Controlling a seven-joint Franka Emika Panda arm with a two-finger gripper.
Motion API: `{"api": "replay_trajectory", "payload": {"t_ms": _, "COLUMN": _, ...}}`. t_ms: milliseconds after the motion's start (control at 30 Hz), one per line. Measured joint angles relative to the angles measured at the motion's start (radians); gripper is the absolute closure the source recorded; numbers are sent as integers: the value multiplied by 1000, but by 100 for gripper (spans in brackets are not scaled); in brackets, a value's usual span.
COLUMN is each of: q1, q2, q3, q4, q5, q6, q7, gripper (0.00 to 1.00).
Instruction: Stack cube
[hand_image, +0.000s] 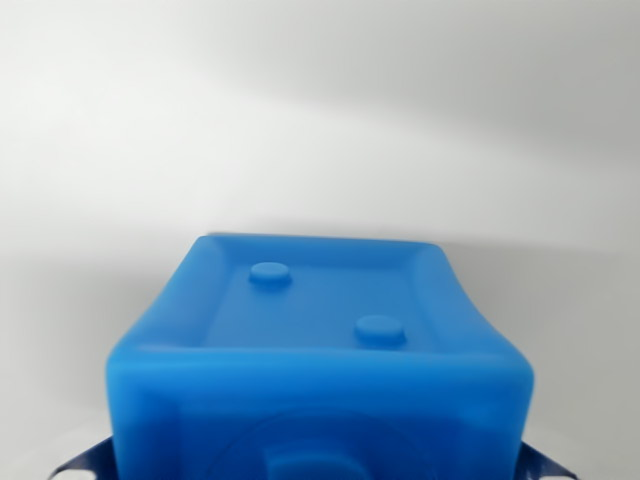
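While the pale grey, bare surface (320, 120) stretched open above and to both sides, the glossy blue plastic cube (320, 340) with two round studs on its recessed face filled the lower middle of the wrist view, its rounded edges clear at the top and sides; the metal gripper (320, 470) showed only as fingertips (85, 462) at either bottom corner, flanking and apparently clasping the cube

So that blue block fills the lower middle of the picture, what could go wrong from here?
Two things, as far as this one view tells. The blue cube hides only the lower middle of the view, yet the camera sees no second cube to aim at; placing it could be off. Also, only small metal tips show at the cube's lower corners, so how firm the grip is cannot be judged; a loose hold might let it tilt or slip.
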Motion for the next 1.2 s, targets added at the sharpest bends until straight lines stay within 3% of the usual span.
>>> {"api": "replay_trajectory", "payload": {"t_ms": 467, "q1": 0, "q2": -6, "q3": 0, "q4": -1, "q5": 0, "q6": -3, "q7": 0, "gripper": 100}}
{"api": "replay_trajectory", "payload": {"t_ms": 1200, "q1": 0, "q2": -91, "q3": 0, "q4": -25, "q5": 0, "q6": -61, "q7": 0, "gripper": 100}}
